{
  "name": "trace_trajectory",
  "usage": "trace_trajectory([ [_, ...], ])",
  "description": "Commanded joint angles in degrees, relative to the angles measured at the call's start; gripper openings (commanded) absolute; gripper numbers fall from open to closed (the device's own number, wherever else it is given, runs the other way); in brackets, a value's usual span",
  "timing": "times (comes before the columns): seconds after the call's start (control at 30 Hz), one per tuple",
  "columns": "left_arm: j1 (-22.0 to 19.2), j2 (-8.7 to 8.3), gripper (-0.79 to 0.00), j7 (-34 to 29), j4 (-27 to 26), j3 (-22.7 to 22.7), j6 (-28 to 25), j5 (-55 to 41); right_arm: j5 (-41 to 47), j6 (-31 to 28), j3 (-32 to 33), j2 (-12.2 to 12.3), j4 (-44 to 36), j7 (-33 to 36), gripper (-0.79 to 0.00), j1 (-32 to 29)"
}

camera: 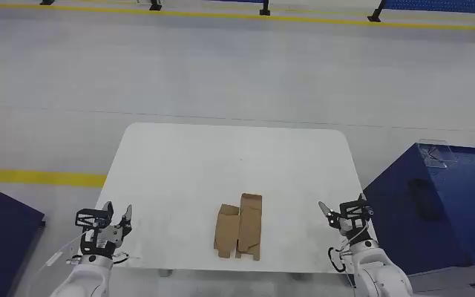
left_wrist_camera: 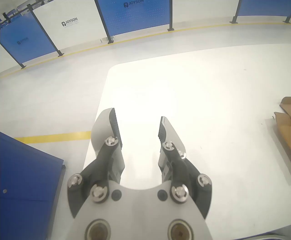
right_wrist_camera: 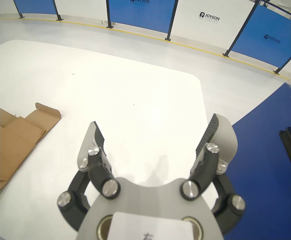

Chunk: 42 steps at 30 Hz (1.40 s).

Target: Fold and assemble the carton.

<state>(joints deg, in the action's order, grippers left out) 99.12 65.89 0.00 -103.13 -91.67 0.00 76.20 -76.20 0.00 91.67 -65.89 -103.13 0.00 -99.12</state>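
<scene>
A flat, unfolded brown carton (camera: pixel 240 229) lies on the white table (camera: pixel 193 171) near the middle of its front edge. In the left wrist view the carton (left_wrist_camera: pixel 284 120) shows at the picture's edge, and in the right wrist view the carton (right_wrist_camera: pixel 20 138) lies flat with its flaps spread. My left gripper (camera: pixel 118 214) hovers open over the table's front left corner, nothing between its fingers (left_wrist_camera: pixel 114 127). My right gripper (camera: pixel 343 209) stands open at the front right edge, likewise holding nothing. Both grippers (left_wrist_camera: pixel 137 120) (right_wrist_camera: pixel 154 127) are well apart from the carton.
Dark blue boxes stand on the floor beside the table: one at the right (camera: pixel 427 208), one at the front left (camera: pixel 15 223). Blue and white partition panels (right_wrist_camera: pixel 141 11) line the room behind a yellow floor line (camera: pixel 52 177).
</scene>
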Motion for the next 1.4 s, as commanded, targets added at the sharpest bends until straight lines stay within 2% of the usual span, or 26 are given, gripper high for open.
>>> trace_trajectory([
  [0.0,0.0,0.0,-0.466,0.0,0.0,0.0,0.0,0.0,0.0,0.0,0.0,0.0,0.0,0.0,0.0,0.0],
  [0.5,0.0,0.0,-0.462,0.0,0.0,0.0,0.0,0.0,0.0,0.0,0.0,0.0,0.0,0.0,0.0,0.0],
  [0.53,0.0,0.19,0.0,-0.8,-1.2,1.3,-1.9,-3.4,1.6,0.1,0.0,-0.1,0.1,0.7,0.0,0.1],
  [0.57,-0.5,0.38,0.0,-3.1,-2.5,2.2,-3.6,-7.7,6.3,0.5,0.3,-0.3,-0.2,2.4,0.0,0.8],
  [0.7,-3.7,1.25,0.0,-14.0,-7.3,6.5,-8.3,-29.6,24.7,-5.9,1.7,-0.6,-0.1,12.5,0.0,2.9],
  [0.8,-8.0,1.74,0.0,-22.7,-7.8,9.6,-7.6,-43.3,34.6,-9.3,2.9,-0.5,0.7,19.9,0.0,4.3],
  [0.9,-13.6,2.36,0.0,-28.1,-4.9,13.9,-4.7,-50.0,42.1,-11.1,3.4,-0.3,1.3,26.7,0.0,5.5],
  [1.0,-19.5,3.17,0.0,-33.2,1.0,18.7,-1.8,-56.0,47.5,-12.2,4.1,0.0,2.1,32.9,0.0,6.7],
  [1.13,-26.2,3.95,0.0,-41.3,9.3,23.4,-2.2,-62.3,54.3,-11.8,4.2,0.3,3.5,41.4,0.0,8.7],
  [1.27,-30.7,4.48,0.0,-44.5,15.7,27.5,-3.8,-60.7,54.9,-11.7,4.4,0.4,3.7,42.3,0.0,9.1],
  [1.37,-32.7,4.71,0.0,-46.0,19.1,28.9,-4.8,-60.9,54.9,-11.7,4.4,0.4,3.7,42.3,0.0,9.1],
])
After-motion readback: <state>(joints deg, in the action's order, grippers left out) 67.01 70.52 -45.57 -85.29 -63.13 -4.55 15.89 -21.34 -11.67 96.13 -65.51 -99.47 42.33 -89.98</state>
